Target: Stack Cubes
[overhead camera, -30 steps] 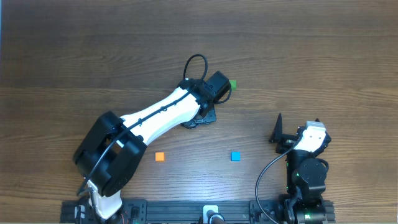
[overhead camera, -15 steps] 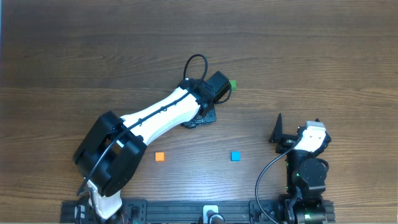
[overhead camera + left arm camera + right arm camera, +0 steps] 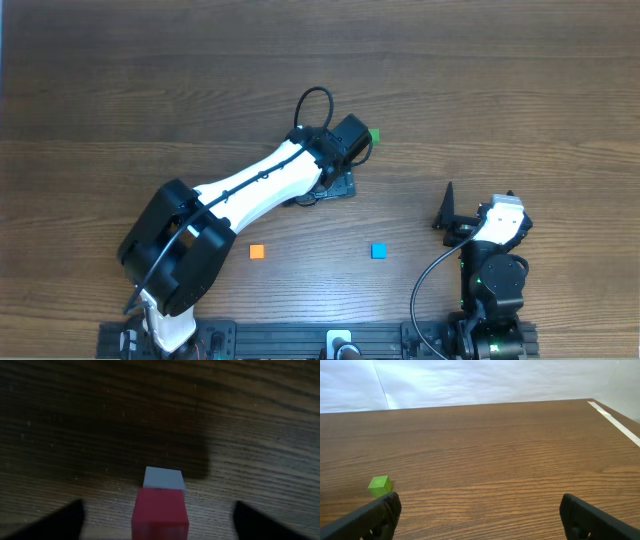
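There are a red cube (image 3: 160,512), pale grey cube (image 3: 164,479), green cube (image 3: 380,485), orange cube (image 3: 257,252), blue cube (image 3: 378,251) and brown wood-grained table (image 3: 500,80).

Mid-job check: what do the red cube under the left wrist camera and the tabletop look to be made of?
Red cube: probably painted wood or plastic with a matte finish. The colour is flat and even, the edges are crisp and there is no glare. I cannot tell which of the two it is.
Table: wood or wood-look laminate with a satin finish. It shows long dark grain lines and a soft sheen.
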Controlling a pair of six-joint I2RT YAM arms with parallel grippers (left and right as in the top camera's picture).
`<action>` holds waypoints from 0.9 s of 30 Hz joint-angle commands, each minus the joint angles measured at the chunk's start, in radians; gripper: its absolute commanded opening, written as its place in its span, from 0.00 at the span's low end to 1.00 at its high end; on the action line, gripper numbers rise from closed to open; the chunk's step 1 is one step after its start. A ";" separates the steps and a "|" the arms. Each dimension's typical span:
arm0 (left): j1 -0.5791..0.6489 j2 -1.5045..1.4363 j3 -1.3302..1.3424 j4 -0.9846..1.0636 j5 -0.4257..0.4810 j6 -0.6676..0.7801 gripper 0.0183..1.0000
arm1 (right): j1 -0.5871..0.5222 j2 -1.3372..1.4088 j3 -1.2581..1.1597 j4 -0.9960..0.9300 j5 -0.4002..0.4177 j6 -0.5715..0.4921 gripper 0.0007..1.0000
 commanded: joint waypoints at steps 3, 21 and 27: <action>0.005 -0.175 -0.008 -0.013 -0.032 0.007 1.00 | -0.005 -0.006 -0.008 0.002 0.010 -0.008 0.99; -0.092 -0.639 -0.350 -0.168 -0.148 -0.057 0.99 | -0.005 -0.006 -0.008 0.002 0.010 -0.008 0.99; -0.041 -0.703 -0.574 -0.034 -0.097 -0.057 0.94 | -0.005 -0.006 -0.008 0.002 0.009 -0.008 0.99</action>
